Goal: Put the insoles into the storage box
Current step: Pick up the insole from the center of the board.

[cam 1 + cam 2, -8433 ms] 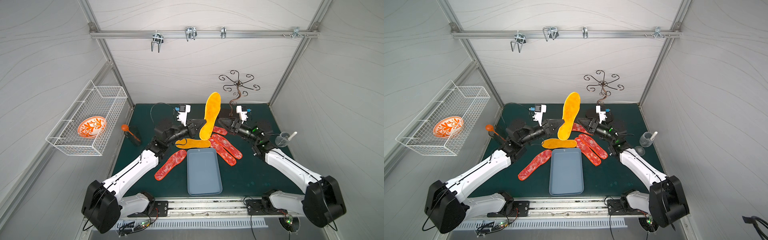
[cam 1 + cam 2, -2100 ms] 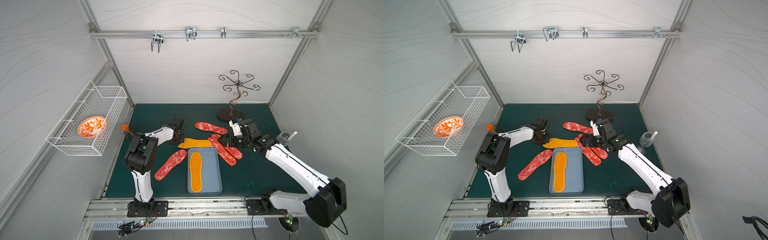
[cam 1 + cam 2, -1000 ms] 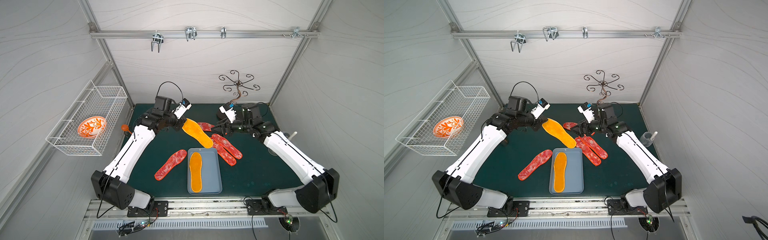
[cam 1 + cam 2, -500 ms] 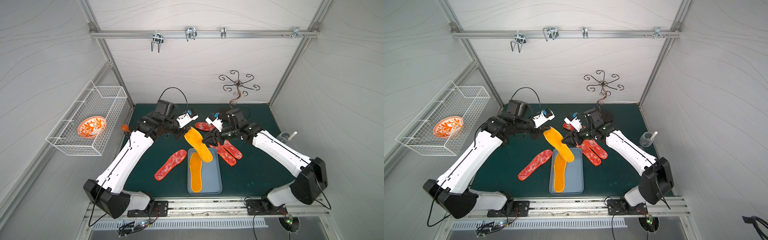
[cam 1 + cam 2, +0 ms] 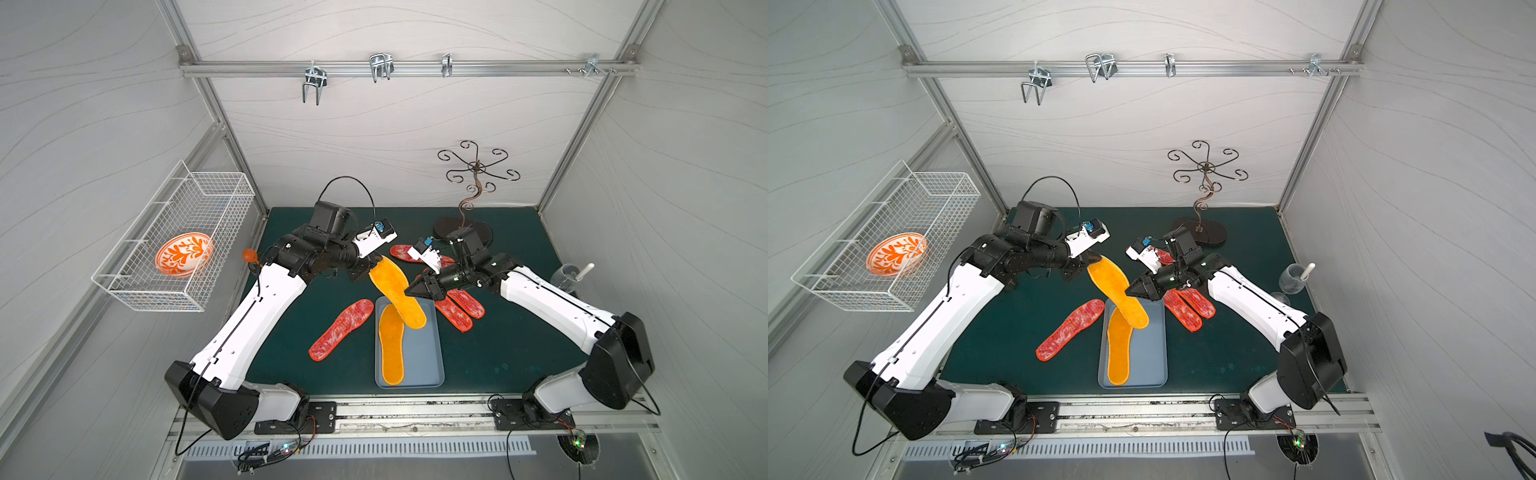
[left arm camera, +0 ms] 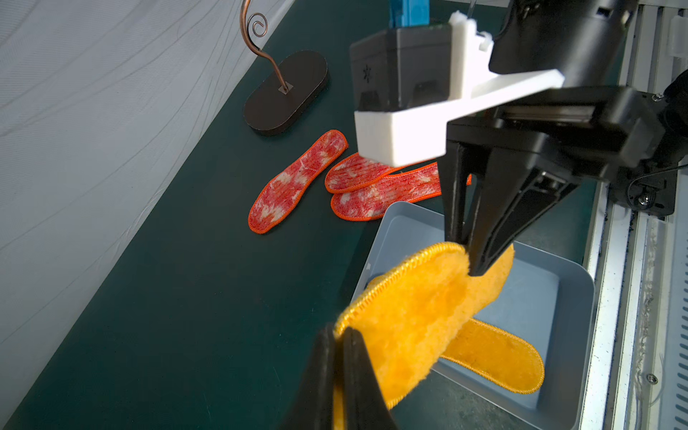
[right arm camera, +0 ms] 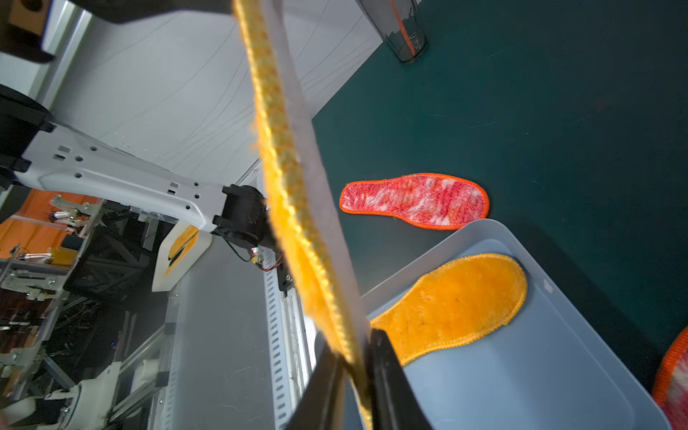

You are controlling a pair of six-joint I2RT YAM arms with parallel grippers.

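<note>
A yellow insole [image 5: 395,291] hangs tilted over the far end of the grey-blue storage box [image 5: 430,365], held from both sides. My left gripper [image 5: 371,269] is shut on its toe end; the left wrist view shows the jaws [image 6: 337,335] pinching the fuzzy edge. My right gripper [image 5: 409,291] is shut on its side edge, and in the right wrist view the insole [image 7: 286,167] runs between the fingers [image 7: 383,365]. A second yellow insole [image 5: 1119,353] lies flat in the box. Red-and-white insoles lie on the mat: one [image 5: 340,330] left of the box, two [image 5: 461,309] to its right, one [image 5: 404,252] farther back.
A white wire basket [image 5: 199,216] holding an orange patterned bowl [image 5: 183,254] hangs on the left wall. A curly metal stand [image 5: 471,203] rises at the back right. A glass [image 5: 566,277] with a white stick is at the right edge, an orange-tipped tool [image 5: 250,254] at the left.
The left arm carried the yellow insole forward and down over the box. The right gripper swung in from the red insoles and shut on the yellow insole's edge.
</note>
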